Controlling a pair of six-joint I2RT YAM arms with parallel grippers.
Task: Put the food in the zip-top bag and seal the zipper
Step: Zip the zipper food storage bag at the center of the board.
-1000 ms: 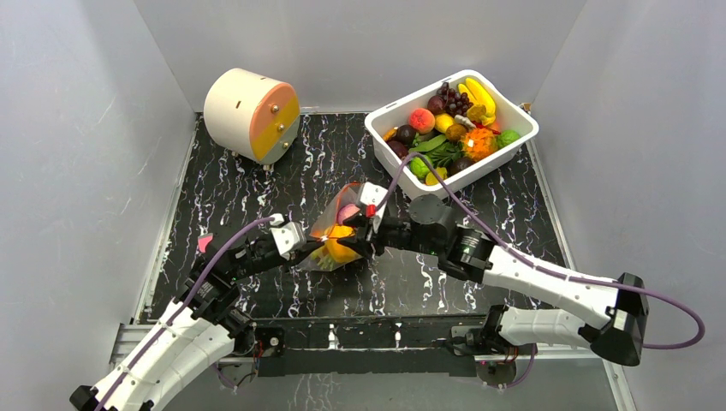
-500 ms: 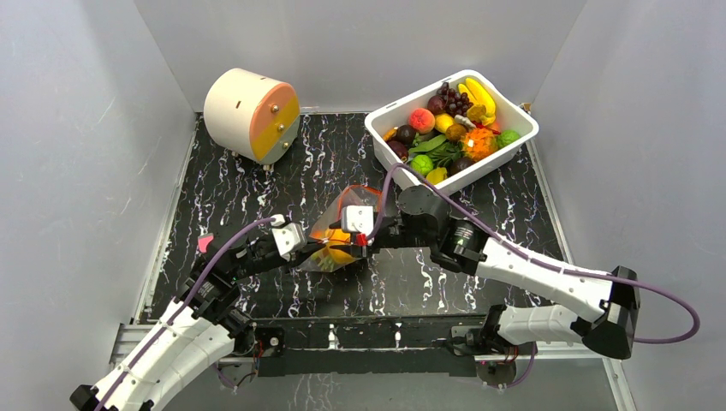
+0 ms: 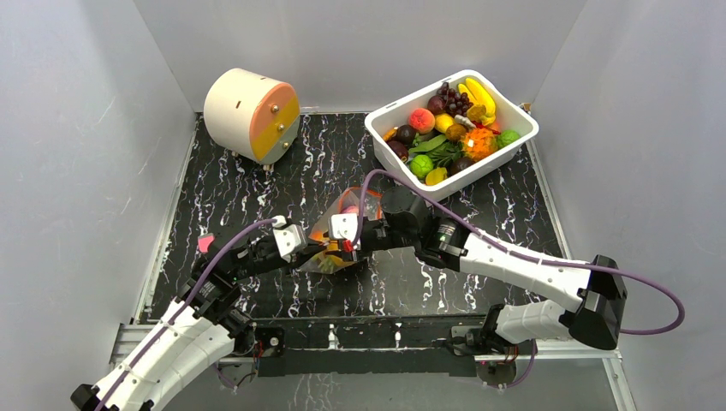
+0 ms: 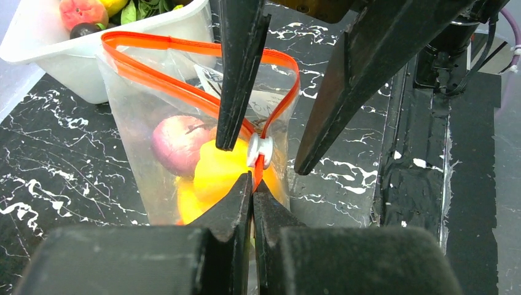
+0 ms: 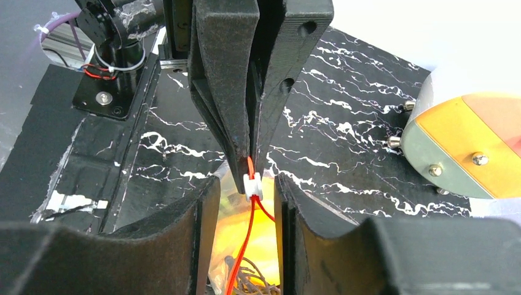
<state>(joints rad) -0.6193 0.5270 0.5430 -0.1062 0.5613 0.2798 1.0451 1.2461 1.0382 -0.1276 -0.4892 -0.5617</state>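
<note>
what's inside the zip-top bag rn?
Through the clear zip-top bag: a pinkish-purple round piece and a yellow-orange piece below it. The right gripper and the left gripper, which is pinching the zipper, cover part of the front; anything behind them can't be seen.

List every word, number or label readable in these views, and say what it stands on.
Nothing can be read outright.
White slip inside the bag, near the zipper: a few dark characters, too blurred to read.
Tub and drum: no text visible.
</note>
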